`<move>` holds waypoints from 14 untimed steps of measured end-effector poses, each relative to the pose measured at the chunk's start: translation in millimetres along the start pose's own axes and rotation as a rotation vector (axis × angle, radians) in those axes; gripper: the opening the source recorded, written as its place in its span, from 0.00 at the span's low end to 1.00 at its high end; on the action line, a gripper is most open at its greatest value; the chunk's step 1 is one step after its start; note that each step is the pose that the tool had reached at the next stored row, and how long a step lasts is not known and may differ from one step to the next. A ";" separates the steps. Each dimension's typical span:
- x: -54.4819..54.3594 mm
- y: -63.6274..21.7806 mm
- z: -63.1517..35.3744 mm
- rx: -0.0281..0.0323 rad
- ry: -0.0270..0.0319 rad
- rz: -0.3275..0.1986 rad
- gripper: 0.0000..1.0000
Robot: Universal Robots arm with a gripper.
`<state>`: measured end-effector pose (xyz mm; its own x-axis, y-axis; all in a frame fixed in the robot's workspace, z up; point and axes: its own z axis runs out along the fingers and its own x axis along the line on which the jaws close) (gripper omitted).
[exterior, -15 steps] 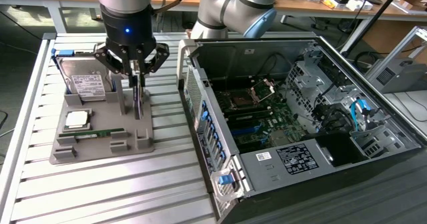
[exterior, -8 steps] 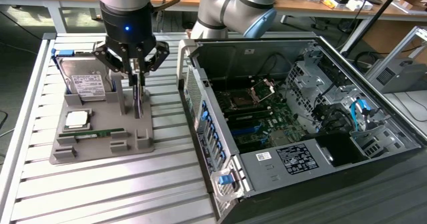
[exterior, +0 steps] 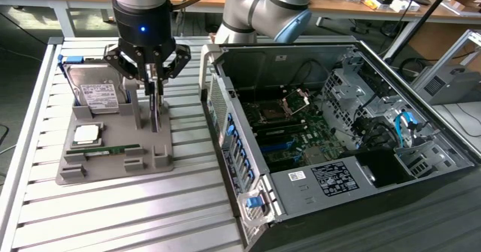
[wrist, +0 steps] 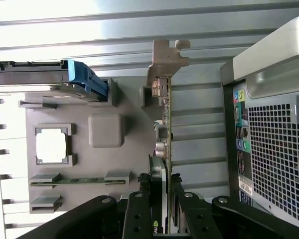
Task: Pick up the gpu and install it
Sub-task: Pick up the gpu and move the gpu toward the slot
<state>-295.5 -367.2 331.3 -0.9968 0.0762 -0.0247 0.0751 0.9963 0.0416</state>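
Exterior view: end effector [exterior: 152,85] comes straight down over the gray fixture tray [exterior: 112,170] on the slatted metal tabletop [exterior: 112,218]. It is pinching the gpu [exterior: 155,114] near its upper edge, one finger on each flat face.

Gpu stands on its long edge with both faces vertical, on the fixture side nearest the computer case [exterior: 225,128]. Its lower edge is down at the fixture. Cannot tell if it has cleared the slot.

Long axis is horizontal, crossing the tabletop slats and roughly parallel to the case's perforated rear panel. In this view the card is seen nearly end-on, as a thin pale strip under the end effector.

Wrist view: gpu [wrist: 163,124] seen edge-on as a narrow line. The silvery bracket [wrist: 167,59] is at the end toward the hard drive's side of the fixture and sticks out past the fixture edge over the bare slats [wrist: 139,30]. End effector [wrist: 159,194] clamps the card's other stretch, black fingers [wrist: 138,209] tight on both sides.

Other parts on the fixture [wrist: 89,164]:
- Hard drive [exterior: 94,91] [wrist: 40,74], propped in its holder at the far end, blue rail on one side.
- Processor [exterior: 87,133] [wrist: 52,145], lying flat in a square pocket.
- Green memory stick [exterior: 105,149] [wrist: 79,180], lying in its slot just beside the processor.

Case sits at the exterior view's right with its side panel off and the motherboard [exterior: 301,133] exposed. Its grille [wrist: 279,149] is well apart from the gpu.
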 end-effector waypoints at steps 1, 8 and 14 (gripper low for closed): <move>0.0 0.1 -1.3 0.0000 0.0000 0.000 0.27; -0.3 0.5 -10.9 0.0000 0.0000 0.000 0.27; -0.4 0.6 -14.9 0.0000 0.0000 0.000 0.27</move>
<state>-295.5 -367.2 346.2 -0.9968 0.0761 -0.0246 0.0751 0.9963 0.0416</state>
